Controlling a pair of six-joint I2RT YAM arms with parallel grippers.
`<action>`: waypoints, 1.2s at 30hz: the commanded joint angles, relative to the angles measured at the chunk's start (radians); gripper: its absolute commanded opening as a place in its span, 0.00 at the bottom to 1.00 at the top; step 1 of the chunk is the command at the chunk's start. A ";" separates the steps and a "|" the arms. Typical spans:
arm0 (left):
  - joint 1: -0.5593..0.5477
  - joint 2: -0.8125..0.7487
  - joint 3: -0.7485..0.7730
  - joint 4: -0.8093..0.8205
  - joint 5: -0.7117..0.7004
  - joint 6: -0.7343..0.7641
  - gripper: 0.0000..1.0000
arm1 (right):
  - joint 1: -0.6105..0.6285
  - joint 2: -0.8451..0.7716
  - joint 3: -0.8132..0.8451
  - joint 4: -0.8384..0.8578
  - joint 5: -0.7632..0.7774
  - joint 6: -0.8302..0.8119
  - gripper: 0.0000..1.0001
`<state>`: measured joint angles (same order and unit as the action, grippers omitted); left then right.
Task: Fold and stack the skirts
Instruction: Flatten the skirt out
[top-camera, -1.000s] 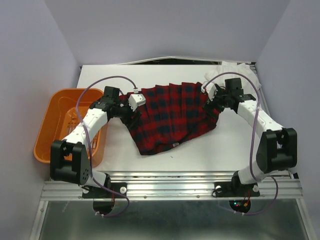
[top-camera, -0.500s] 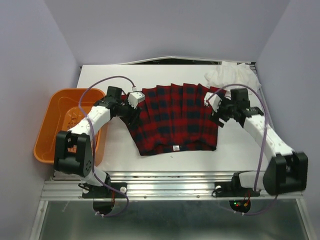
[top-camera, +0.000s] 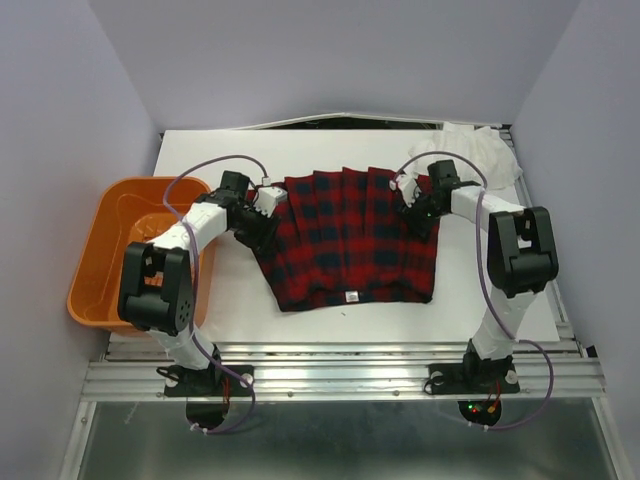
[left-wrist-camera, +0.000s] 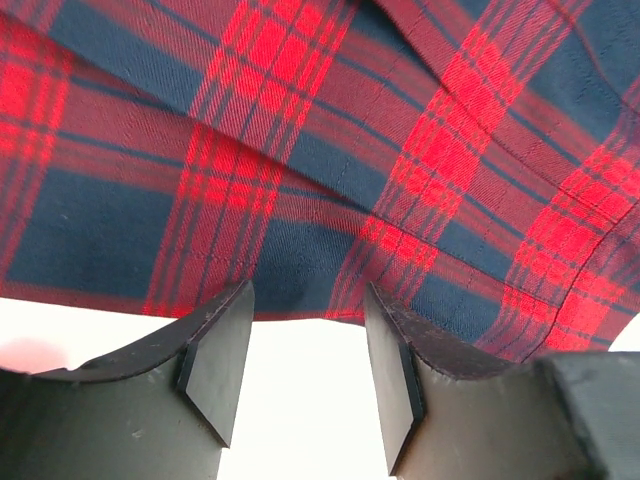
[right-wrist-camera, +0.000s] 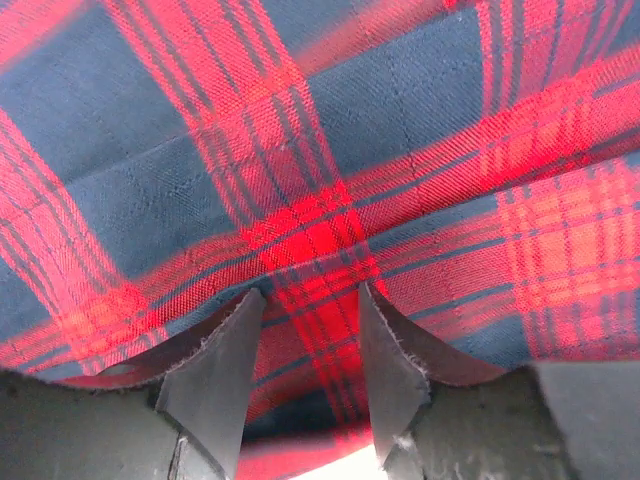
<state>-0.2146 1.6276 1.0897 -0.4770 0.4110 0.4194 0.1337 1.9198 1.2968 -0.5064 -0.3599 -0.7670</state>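
1. Lying flat between the two grippers, a red-and-navy plaid skirt (top-camera: 350, 235) covers the middle of the white table (top-camera: 230, 290). Its pleats run as straight vertical folds, and a small white label sits at the edge nearest the arm bases.
2. The left gripper (top-camera: 258, 212) sits low at the skirt's far left corner with its jaws spread. In the left wrist view, bare tabletop shows between the dark, wedge-shaped fingers (left-wrist-camera: 215, 350). The woven hem lies just ahead of their tips, and they grip nothing.
3. The right gripper (top-camera: 415, 205) rests at the far right corner, also spread. In the right wrist view, twill-textured plaid fills the space ahead of and between its fingers (right-wrist-camera: 215, 370), and a crease crosses the cloth just past the tips.
4. An orange plastic basket (top-camera: 110, 250) with rounded corners stands outboard of the left gripper, off the table's side.
5. A crumpled white cloth (top-camera: 475, 150) lies beyond the right gripper, near the table's far corner.
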 joint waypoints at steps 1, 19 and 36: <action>-0.005 0.026 0.030 -0.054 -0.006 -0.036 0.59 | 0.085 -0.105 -0.163 -0.116 0.038 -0.023 0.50; -0.089 0.629 0.647 -0.201 -0.043 -0.045 0.51 | 0.374 -0.189 -0.240 -0.256 -0.154 0.330 0.51; -0.189 0.488 0.793 -0.135 -0.104 0.021 0.65 | 0.385 -0.389 -0.080 -0.129 0.033 0.341 0.56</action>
<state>-0.4892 2.3035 1.9404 -0.6464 0.3248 0.4507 0.6052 1.5711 1.1736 -0.7040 -0.4164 -0.3794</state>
